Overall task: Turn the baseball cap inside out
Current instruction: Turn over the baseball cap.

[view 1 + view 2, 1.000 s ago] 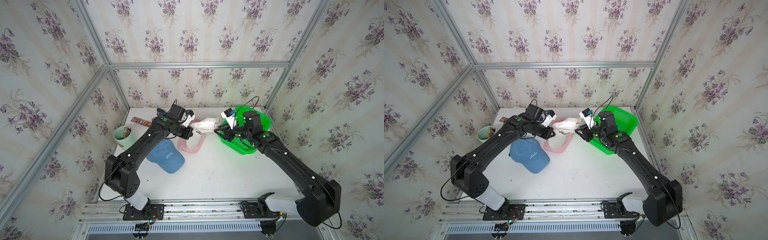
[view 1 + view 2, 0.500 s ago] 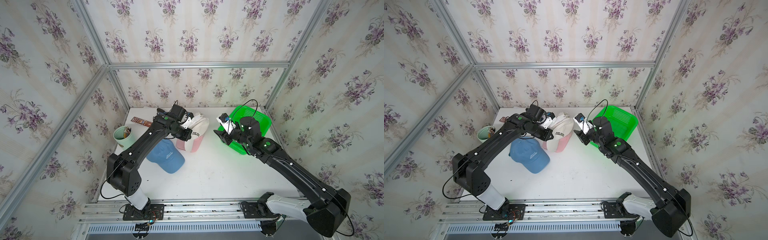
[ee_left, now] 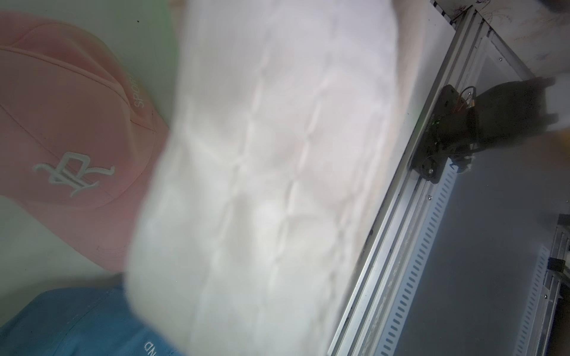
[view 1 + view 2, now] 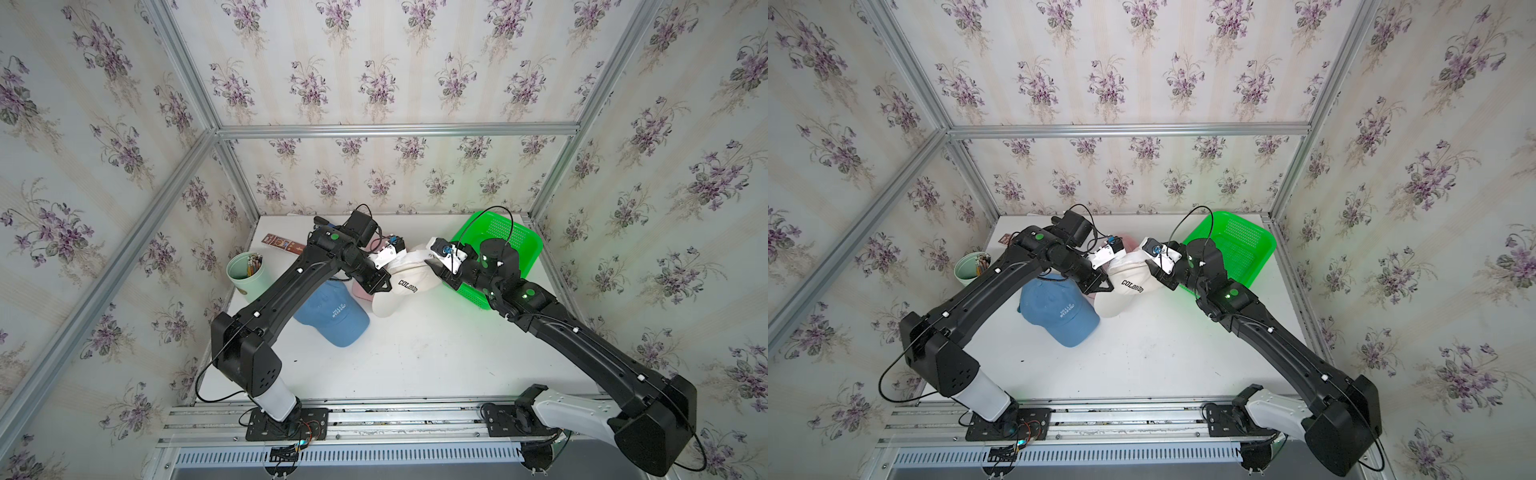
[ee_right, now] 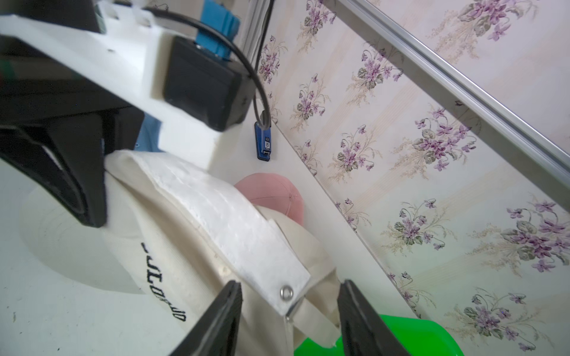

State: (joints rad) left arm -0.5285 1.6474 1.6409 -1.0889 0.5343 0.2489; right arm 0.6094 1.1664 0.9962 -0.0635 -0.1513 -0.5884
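The cream baseball cap (image 4: 409,274) with black lettering hangs above the table, its bill pointing down toward the table. My left gripper (image 4: 379,286) is shut on its front edge, and the black left fingers (image 5: 77,185) pinch the fabric. The cap's quilted white lining (image 3: 271,154) fills the left wrist view, hiding that gripper's own jaws. My right gripper (image 5: 290,320) is open at the cap's rear. Its jaws stand on either side of the back strap with the metal snap (image 5: 286,292), not touching it. Both top views show the cap (image 4: 1129,282) between the two grippers.
A blue cap (image 4: 332,316) lies under the left arm and a pink cap (image 3: 71,123) lies beside it. The green basket (image 4: 513,245) stands at the back right, behind the right wrist. A mint cup of pencils (image 4: 245,270) and a brown bar (image 4: 282,243) sit at the back left.
A second ago the cap was stretched between both grippers. The right gripper opened a little wider, the cap swung down from the left gripper, and its rear has come back to the right gripper.
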